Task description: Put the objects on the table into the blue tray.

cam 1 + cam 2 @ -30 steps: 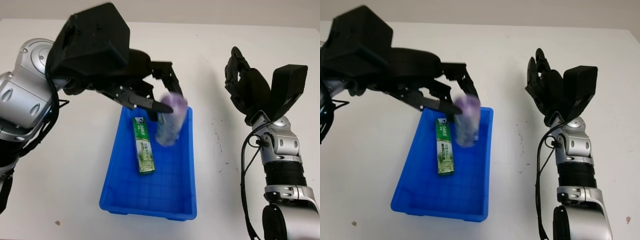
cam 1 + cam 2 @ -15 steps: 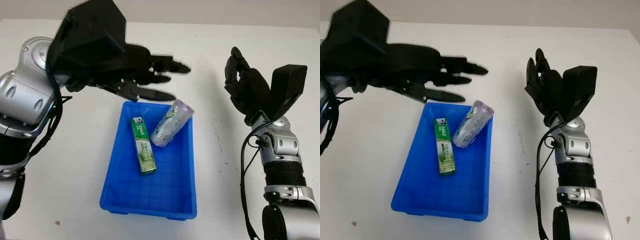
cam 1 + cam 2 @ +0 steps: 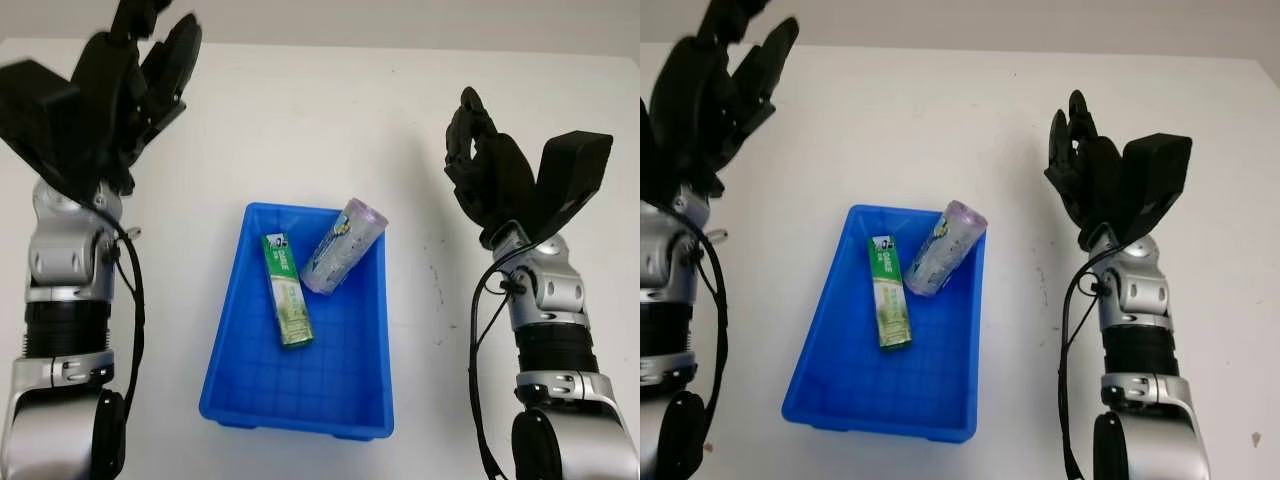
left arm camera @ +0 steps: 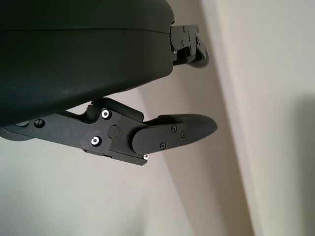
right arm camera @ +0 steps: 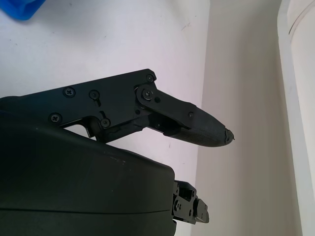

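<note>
1. Left eye view: the blue tray [image 3: 232, 352] sits mid-counter, its long side running near to far. Inside it lie a green toothpaste box [image 3: 286, 290], flat on the floor left of centre, and a clear purple-capped bottle [image 3: 342, 246], tilted with its cap end propped on the far right rim.
2. The left robot hand [image 3: 120, 85] is raised at the far left, well apart from the tray, open and holding nothing. The right robot hand [image 3: 492, 180] is raised at the right, also well apart from the tray, open and holding nothing.
3. Handling, as a judgement: the box looks light and stiff, with flat faces that suit a pinch across its narrow sides. The bottle looks light, smooth and prone to roll or slip; its mid-body is the safest place to grip.
4. The white counter [image 3: 330, 120] carries no other loose item that I can make out, so the task appears done or nearly so.
5. Obstacles: nothing stands between either hand and the tray. The leaning bottle may slide down if the tray is nudged.
</note>
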Controlling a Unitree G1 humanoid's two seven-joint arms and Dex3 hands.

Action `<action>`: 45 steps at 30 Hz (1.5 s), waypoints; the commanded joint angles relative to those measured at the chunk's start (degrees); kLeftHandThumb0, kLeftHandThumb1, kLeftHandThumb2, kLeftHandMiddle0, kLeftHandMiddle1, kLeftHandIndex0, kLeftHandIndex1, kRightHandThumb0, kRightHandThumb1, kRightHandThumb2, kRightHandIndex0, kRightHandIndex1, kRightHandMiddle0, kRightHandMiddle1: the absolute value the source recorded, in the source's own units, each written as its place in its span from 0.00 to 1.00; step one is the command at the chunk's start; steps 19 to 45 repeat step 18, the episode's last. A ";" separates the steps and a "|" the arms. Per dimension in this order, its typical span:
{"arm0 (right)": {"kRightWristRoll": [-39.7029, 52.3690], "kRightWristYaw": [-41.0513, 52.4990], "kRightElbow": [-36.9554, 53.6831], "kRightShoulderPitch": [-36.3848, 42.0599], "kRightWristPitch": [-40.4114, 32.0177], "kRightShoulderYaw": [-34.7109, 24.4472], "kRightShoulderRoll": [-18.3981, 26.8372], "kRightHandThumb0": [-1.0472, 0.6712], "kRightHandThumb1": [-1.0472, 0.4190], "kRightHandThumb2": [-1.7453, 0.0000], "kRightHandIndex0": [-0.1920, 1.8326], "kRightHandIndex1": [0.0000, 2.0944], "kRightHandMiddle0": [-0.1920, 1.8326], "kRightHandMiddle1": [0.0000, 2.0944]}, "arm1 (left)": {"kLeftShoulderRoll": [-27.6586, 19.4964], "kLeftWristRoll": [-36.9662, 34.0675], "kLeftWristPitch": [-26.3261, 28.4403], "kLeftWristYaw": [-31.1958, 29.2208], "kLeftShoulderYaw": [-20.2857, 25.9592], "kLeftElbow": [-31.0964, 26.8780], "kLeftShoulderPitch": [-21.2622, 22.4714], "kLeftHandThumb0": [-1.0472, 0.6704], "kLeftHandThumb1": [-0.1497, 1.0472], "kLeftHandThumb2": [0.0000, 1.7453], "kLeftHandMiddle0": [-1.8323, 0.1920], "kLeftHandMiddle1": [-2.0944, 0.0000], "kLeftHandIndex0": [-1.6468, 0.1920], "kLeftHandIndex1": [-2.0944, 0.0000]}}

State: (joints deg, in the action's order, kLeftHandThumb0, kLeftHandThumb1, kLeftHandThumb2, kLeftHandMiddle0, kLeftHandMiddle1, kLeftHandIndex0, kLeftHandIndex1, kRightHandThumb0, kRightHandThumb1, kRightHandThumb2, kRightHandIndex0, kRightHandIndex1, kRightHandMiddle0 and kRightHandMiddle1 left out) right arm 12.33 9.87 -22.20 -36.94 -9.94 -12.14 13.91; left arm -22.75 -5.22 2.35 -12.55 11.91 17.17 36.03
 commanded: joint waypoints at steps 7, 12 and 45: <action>-0.64 -0.24 -0.44 -0.61 2.29 0.31 -0.48 0.19 0.00 0.51 0.00 0.00 0.00 0.00 | -2.97 1.82 -2.15 -2.18 -0.49 7.43 -1.64 0.19 1.00 0.38 1.00 1.00 1.00 1.00; -0.70 0.13 0.70 -0.12 2.13 0.30 -0.17 0.19 0.00 0.51 0.00 0.00 0.00 0.00 | -1.40 0.66 -1.66 -1.46 0.00 8.94 -2.20 0.17 1.00 0.37 1.00 1.00 1.00 1.00; 0.01 0.41 4.64 1.39 -0.44 -0.01 0.26 0.19 0.00 0.52 0.00 0.00 0.00 0.00 | 0.65 -0.87 -1.38 -0.23 0.49 7.30 -4.07 0.17 1.00 0.40 1.00 1.00 1.00 1.00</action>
